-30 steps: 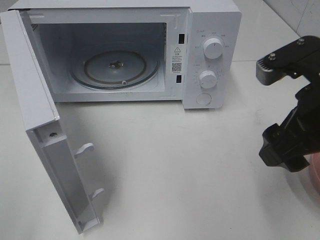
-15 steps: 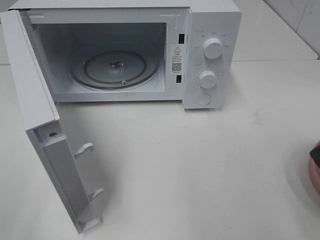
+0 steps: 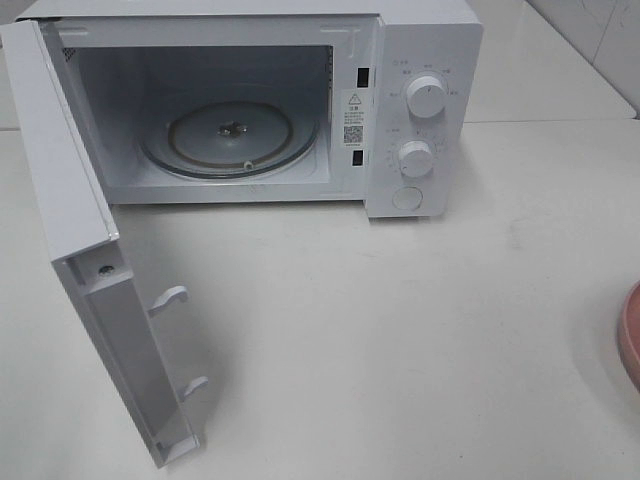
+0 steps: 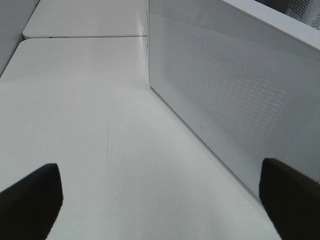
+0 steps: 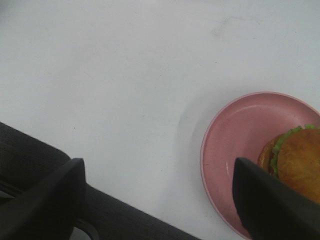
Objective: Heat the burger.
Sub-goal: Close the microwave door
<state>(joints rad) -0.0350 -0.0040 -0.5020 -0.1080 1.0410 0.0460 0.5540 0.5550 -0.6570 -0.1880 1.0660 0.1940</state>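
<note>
Burger waiting on its plate, microwave open

High view: microwave [image 3: 250, 100] open, pink plate [image 3: 632, 335] at right edge. Left wrist: left gripper [image 4: 160, 200] spread, empty. Right wrist: right gripper [image 5: 160, 197] spread above plate; burger [image 5: 295, 162] probably soft, light; grip bun's sides.

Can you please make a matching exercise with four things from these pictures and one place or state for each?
Things:
1. burger
2. microwave door
3. glass turntable
4. left gripper

Place or state:
A. inside the microwave, with nothing on it
B. swung open towards the front
C. on the pink plate
D. jaws wide apart, holding nothing, beside the microwave's open door

Pairs: 1-C, 2-B, 3-A, 4-D
</note>
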